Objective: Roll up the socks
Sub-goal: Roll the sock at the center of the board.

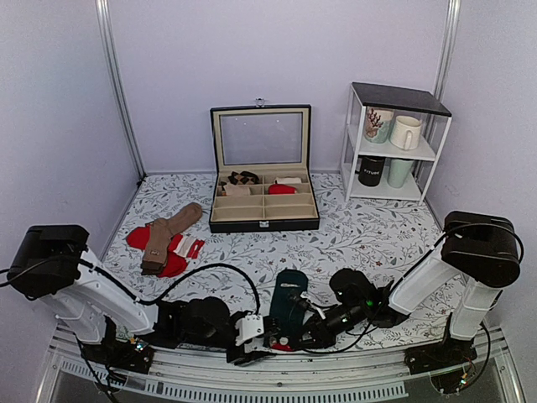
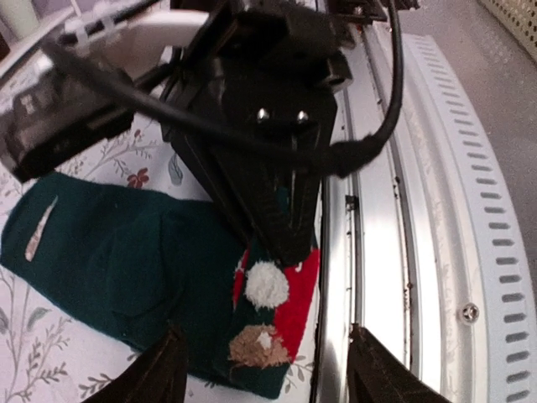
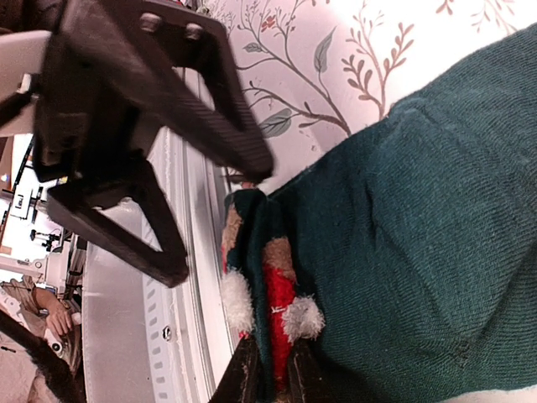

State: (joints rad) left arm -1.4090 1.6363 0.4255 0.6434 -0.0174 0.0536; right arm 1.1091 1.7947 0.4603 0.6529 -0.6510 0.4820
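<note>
- Two pincers meet at the near end of the socks [image 1: 289, 298], just beside the rail [image 2: 377, 252] at the desk [image 1: 369, 235] edge.
- Both arms lie low and reach inward, since the socks sit between their bases.
- Right pincer [image 3: 273, 378]: clamped on the hem of that end, with red fabric pinched between the fingers. My read: it pins or lifts the edge so the roll can start there.
- Left pincer [image 2: 268, 368]: open, fingers wide apart either side of the same end, gripping nothing. It looks staged to tuck the first turn.
- Socks: dark teal knit, lying flat, not rolled yet. The long axis runs from the rail toward mid-desk.
- The near end has a red patch, white pom-poms and a brown motif. The fabric is slightly rumpled near the grip and smoother further out.
- Step, as I judge it: very start of the roll.
- Farther left: tan socks [image 1: 168, 231] lie over red socks [image 1: 138, 238], well apart from ours and not part of the job.
- Back: open box [image 1: 264, 224] with small items in its compartments. A shelf [image 1: 398, 96] with mugs [image 1: 405, 132] stands to its right.
</note>
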